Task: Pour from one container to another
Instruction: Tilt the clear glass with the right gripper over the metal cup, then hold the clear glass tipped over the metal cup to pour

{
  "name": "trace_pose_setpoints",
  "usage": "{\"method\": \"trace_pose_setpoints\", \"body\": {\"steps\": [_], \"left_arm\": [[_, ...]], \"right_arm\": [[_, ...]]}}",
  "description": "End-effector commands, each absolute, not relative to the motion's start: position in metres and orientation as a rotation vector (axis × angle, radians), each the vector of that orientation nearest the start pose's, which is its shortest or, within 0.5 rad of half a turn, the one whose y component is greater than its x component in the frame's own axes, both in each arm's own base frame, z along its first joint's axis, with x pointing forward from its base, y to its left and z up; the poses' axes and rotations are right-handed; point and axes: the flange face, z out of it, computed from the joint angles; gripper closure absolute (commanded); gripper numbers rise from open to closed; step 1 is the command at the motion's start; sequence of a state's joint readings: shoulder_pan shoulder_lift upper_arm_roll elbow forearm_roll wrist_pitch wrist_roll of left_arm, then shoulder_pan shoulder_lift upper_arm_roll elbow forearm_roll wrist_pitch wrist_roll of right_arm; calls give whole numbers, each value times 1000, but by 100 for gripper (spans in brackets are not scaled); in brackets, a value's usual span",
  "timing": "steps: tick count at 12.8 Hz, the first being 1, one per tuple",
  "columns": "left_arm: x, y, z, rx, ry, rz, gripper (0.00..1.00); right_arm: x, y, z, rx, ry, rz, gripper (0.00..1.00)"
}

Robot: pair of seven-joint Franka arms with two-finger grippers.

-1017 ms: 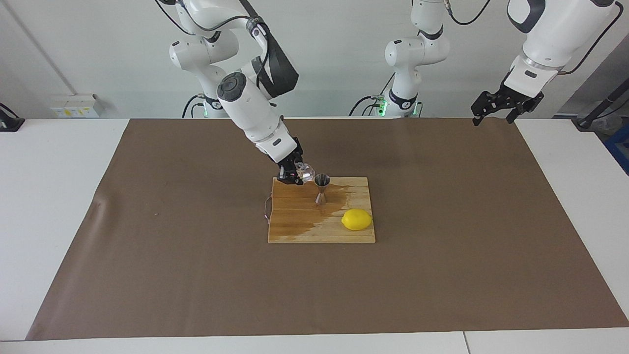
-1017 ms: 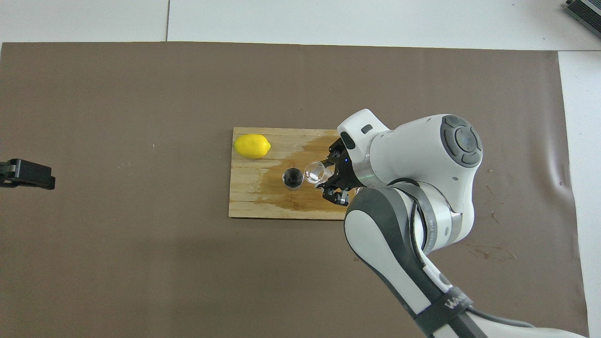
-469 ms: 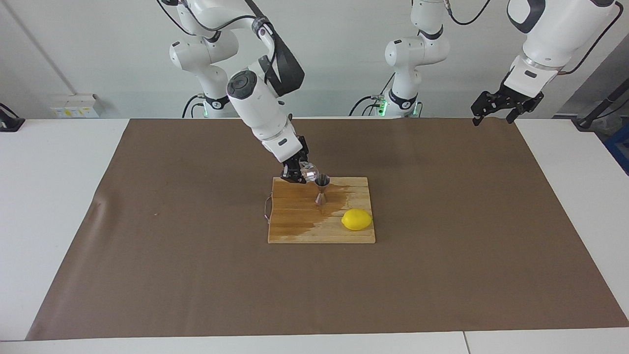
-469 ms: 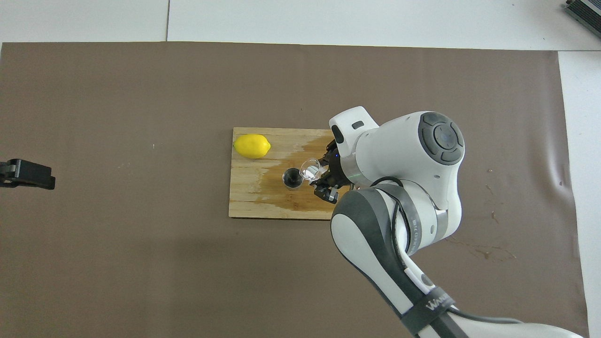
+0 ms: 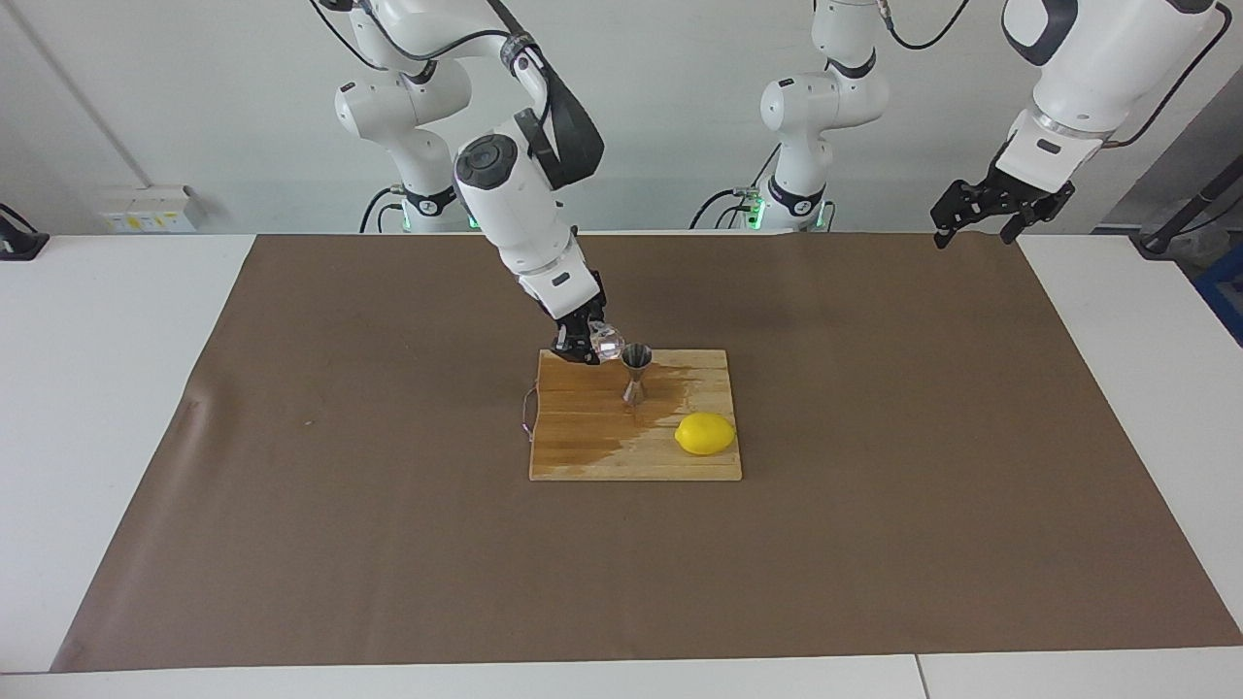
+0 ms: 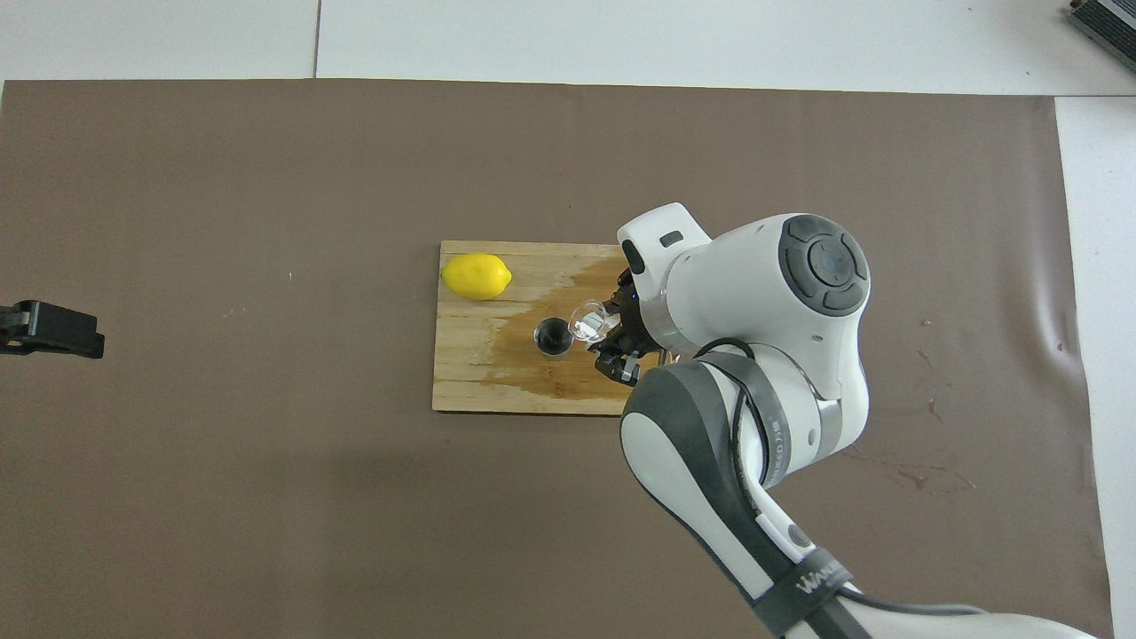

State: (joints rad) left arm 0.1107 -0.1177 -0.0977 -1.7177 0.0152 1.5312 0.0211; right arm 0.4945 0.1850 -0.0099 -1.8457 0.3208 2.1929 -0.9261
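Glass cup (image 5: 609, 343), tilted, pinched in right gripper (image 5: 586, 348) jaws at 9 o'clock of steel jigger (image 5: 636, 372) on wet board (image 5: 583, 447) | Overhead: cup mouth meets jigger rim; left gripper (image 6: 49, 328) waits, jaws spread | Step: pouring; next, likely tip further.

Clear faceted glass cup (image 5: 608, 343) tipped toward upright steel hourglass jigger (image 5: 636, 372) on wet wooden board (image 5: 583, 447).

A partly readable "WAN" marks the right arm's band (image 6: 803, 584).
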Motion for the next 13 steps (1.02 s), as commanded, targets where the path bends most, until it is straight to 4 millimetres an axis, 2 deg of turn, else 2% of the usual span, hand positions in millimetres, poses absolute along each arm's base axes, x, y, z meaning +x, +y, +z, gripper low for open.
{"method": "trace_pose_setpoints", "body": {"steps": [1,2,3,6,10,12,13], "left_arm": [[505,8,615,-3102,2,116,0],[505,8,615,-3102,2,114,0],[505,8,614,-3102,2,119,0],[505,8,615,-3102,2,116,0],[505,8,615,-3102,2,116,0],[505,8,614,-3102,2,116,0],[505,8,615,-3102,2,114,0]], "right_arm": [[551,310,451,-2388,-1683,-307,100],[551,310,448,-2409,-1681,-291,100],[548,320,450,-2410,-1705,-286,100],[550,322,449,-2445,-1706,-234,100],[542,330,449,-2492,-1711,-164,100],[534,341,445,-2507,-1714,-131,100],[538,344,449,-2515,-1715,-131,100]]}}
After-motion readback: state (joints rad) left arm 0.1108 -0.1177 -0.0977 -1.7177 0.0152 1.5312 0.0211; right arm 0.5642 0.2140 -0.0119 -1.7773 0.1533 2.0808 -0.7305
